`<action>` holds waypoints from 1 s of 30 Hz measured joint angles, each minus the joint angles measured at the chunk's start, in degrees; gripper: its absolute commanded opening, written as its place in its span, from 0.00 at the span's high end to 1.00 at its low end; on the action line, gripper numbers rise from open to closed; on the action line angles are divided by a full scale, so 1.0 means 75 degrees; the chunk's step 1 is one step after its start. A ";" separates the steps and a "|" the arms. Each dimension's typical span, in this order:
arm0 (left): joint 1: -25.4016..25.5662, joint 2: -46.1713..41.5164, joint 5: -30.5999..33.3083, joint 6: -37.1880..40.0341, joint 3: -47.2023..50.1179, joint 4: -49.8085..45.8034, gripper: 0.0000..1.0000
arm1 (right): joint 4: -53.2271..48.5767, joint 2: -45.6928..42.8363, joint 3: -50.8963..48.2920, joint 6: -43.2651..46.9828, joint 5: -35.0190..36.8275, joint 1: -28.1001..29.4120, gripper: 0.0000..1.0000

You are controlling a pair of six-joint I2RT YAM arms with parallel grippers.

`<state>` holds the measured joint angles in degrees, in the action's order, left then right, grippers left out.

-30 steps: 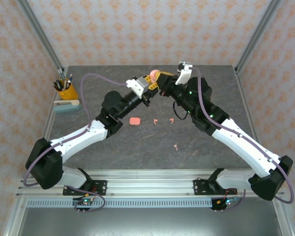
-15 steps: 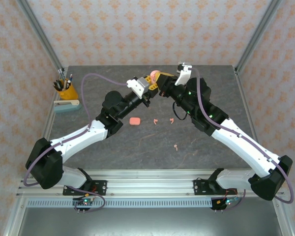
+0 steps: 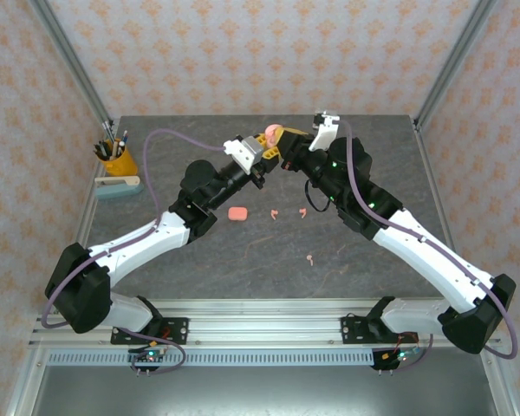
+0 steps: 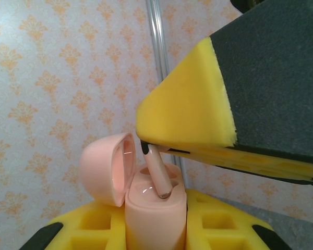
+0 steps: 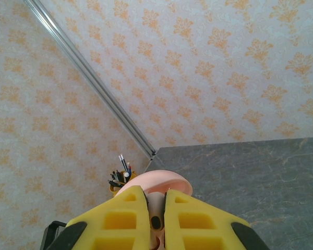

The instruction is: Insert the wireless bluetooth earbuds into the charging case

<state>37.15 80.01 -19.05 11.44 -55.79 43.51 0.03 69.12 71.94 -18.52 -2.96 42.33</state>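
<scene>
My left gripper [image 3: 262, 147] is raised over the back of the table, shut on the pink charging case [image 4: 155, 208]. The case stands upright between its yellow pads, lid [image 4: 107, 169] hinged open to the left. My right gripper [image 5: 156, 208] meets it from the right, shut on one pale-pink earbud [image 4: 159, 172]. The earbud's stem slants down, its metal tip at the mouth of a socket in the case top. Three more earbuds lie on the table [image 3: 276, 213], [image 3: 303, 211], [image 3: 310, 257].
A second pink case [image 3: 237, 213], closed, lies on the table below the grippers. A yellow pen cup [image 3: 117, 160] and a pale teal stapler [image 3: 117, 186] sit at the left edge. Metal frame posts rise at the back corners.
</scene>
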 measured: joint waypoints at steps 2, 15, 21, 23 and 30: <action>0.0000 0.0000 -0.0003 0.0000 0.0000 -0.0041 1.00 | -0.0003 -0.0050 -0.0058 0.0000 -0.0003 -0.0003 0.90; 0.0050 0.0003 0.0067 -0.0198 0.0000 -0.0058 1.00 | -0.0111 -0.0353 -0.0309 0.0003 -0.0187 -0.0050 0.91; 0.0047 0.0006 0.0213 -0.0262 0.0000 -0.0058 1.00 | -0.0175 -0.0350 -0.0309 -0.0003 -0.0332 -0.0073 0.92; 0.0044 0.0006 0.0233 -0.0262 0.0000 -0.0058 1.00 | -0.0175 -0.0347 -0.0309 -0.0003 -0.0382 -0.0090 0.90; 0.0044 0.0038 0.0236 -0.0323 0.0000 -0.0055 1.00 | -0.0224 -0.0338 -0.0303 0.0000 -0.0431 -0.0102 0.89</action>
<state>37.47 80.29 -17.28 9.02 -55.79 43.09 -1.65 66.59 69.67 -18.52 -6.20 41.56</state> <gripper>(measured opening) 0.218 0.116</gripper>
